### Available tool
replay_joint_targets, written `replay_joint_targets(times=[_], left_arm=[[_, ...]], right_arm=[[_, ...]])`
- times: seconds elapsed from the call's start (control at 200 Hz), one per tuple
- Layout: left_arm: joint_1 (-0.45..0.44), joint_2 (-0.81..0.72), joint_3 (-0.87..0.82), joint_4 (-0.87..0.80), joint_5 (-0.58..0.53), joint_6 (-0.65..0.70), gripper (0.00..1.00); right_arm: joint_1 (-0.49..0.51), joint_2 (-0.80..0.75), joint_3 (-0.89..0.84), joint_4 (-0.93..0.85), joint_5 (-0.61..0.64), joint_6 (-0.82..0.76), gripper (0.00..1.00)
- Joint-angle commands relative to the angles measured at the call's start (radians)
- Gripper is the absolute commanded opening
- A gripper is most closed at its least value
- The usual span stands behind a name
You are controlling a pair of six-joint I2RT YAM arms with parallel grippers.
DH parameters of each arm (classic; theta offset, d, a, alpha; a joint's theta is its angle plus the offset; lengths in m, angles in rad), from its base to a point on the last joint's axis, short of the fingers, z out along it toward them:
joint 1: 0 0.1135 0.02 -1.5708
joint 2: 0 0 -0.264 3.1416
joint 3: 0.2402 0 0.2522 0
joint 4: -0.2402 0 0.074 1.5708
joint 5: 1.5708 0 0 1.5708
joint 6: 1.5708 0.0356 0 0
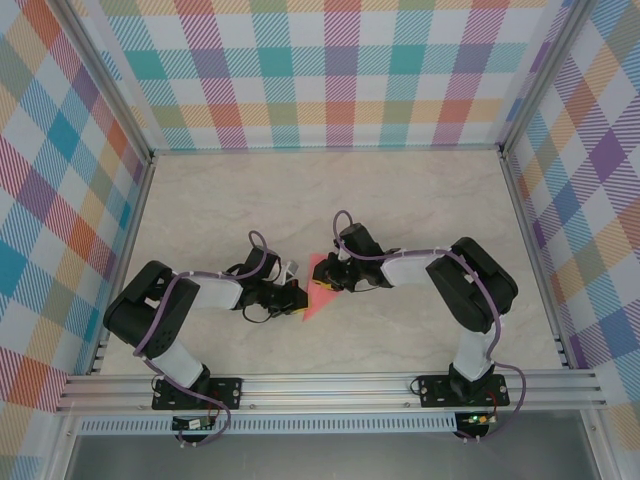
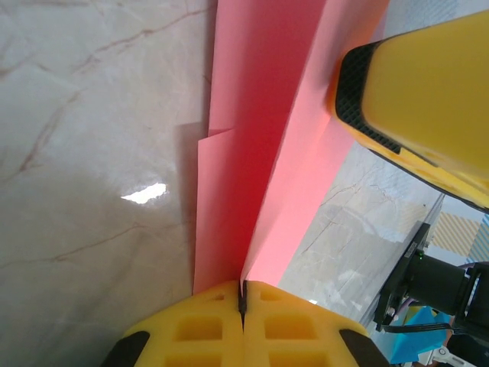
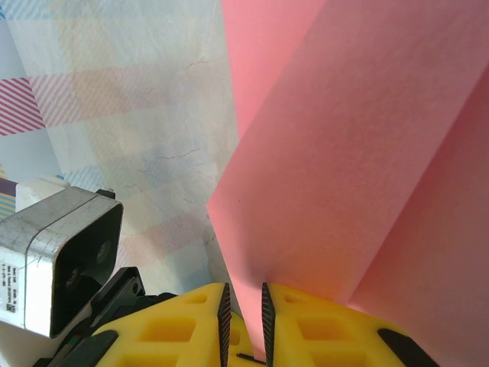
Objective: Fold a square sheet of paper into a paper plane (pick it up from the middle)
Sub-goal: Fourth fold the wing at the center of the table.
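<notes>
Left end effector (image 2: pixel 243 304): I see it pinched tight on the paper plane (image 2: pixel 252 138).
Right end effector (image 3: pixel 244 313): clamped on its pink edge.
Worktop (image 1: pixel 400 190): marbled, beneath.

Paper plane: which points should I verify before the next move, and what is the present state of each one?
1. The left hand is shut on the edge of the paper plane: ok.
2. The paper plane lies between the jaws of the right hand: ok.
3. The right hand grips it firmly: cannot tell.
4. The paper plane shows no tear where visible: ok.
5. The two hands are apart, not touching: ok.
</notes>
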Motion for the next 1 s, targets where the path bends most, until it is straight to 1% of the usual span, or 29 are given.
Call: replay_joint_targets(times=[0.0,0.17,0.315,0.38,0.635,0.825,0.995], left_arm=[[0.008,0.028,0.001,-0.031,-0.024,-0.012,0.02],[0.007,0.033,0.013,-0.051,-0.03,-0.01,0.01],[0.007,0.043,0.019,-0.056,-0.027,-0.01,0.0],[0.007,0.045,0.013,-0.045,-0.025,-0.023,0.0],[0.008,0.046,0.004,-0.019,-0.023,-0.055,0.0],[0.009,0.045,-0.015,0.034,-0.016,-0.109,0.0],[0.009,0.044,-0.016,0.025,-0.015,-0.107,0.0]], right_arm=[[0.004,0.012,0.027,-0.017,0.006,-0.002,0.21],[0.003,-0.022,0.023,-0.016,0.01,0.004,0.21],[0.002,-0.112,-0.022,-0.048,0.109,0.006,0.21],[0.002,-0.126,-0.024,-0.046,0.098,-0.004,0.21],[0.012,-0.063,0.013,0.006,-0.01,-0.002,0.2],[0.017,-0.017,0.045,0.005,0.0,0.007,0.2],[0.017,0.012,0.061,-0.014,0.024,0.013,0.2]])
